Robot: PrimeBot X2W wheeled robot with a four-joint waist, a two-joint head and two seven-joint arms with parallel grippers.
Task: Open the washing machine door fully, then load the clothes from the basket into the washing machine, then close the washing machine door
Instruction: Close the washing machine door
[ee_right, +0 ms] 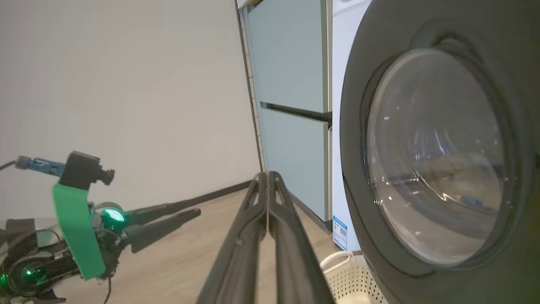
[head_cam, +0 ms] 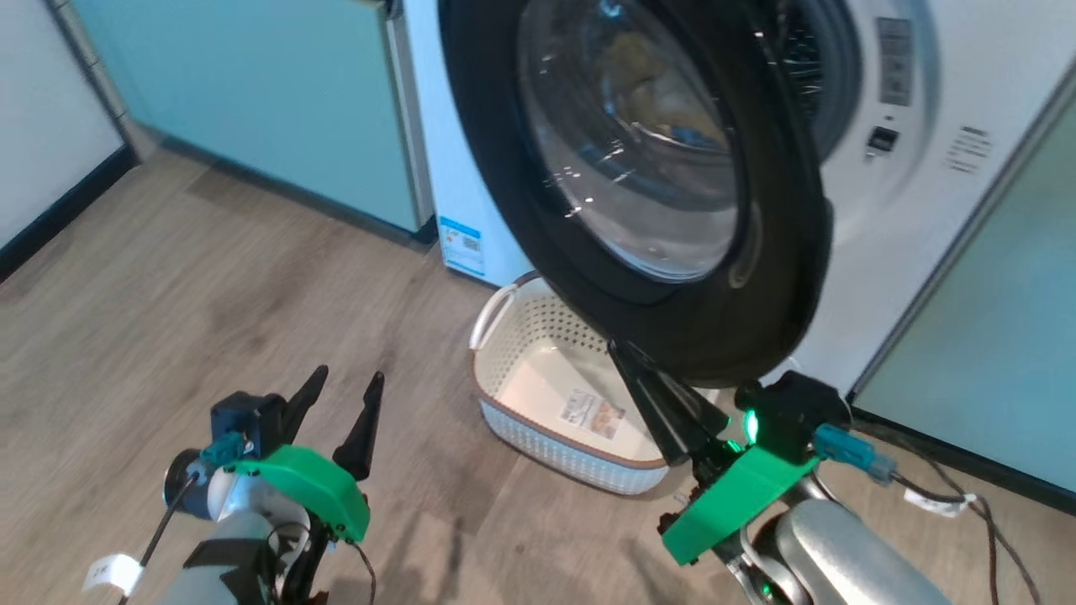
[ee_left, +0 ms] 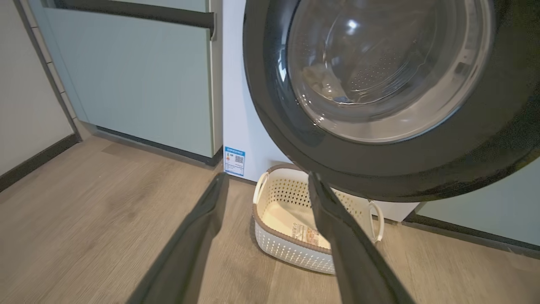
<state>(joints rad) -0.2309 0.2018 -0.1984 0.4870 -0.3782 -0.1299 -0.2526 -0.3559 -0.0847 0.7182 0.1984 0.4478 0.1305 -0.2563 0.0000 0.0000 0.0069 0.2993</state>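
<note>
The washing machine is white, and its glossy black door stands partly swung out, with the grey-rimmed opening showing past the door's right edge. Through the door glass I see pale yellow clothes with a blue bit inside the drum. On the floor under the door sits the basket, with just the label on its base inside. My right gripper is shut on nothing, its tip at the door's lower rim above the basket. My left gripper hangs open over bare floor to the basket's left. The right wrist view has the door just right of the shut fingers.
Pale teal cabinets stand left of the machine and a teal panel right of it. A white wall with dark skirting runs along the far left. A cable lies on the wooden floor by my right arm.
</note>
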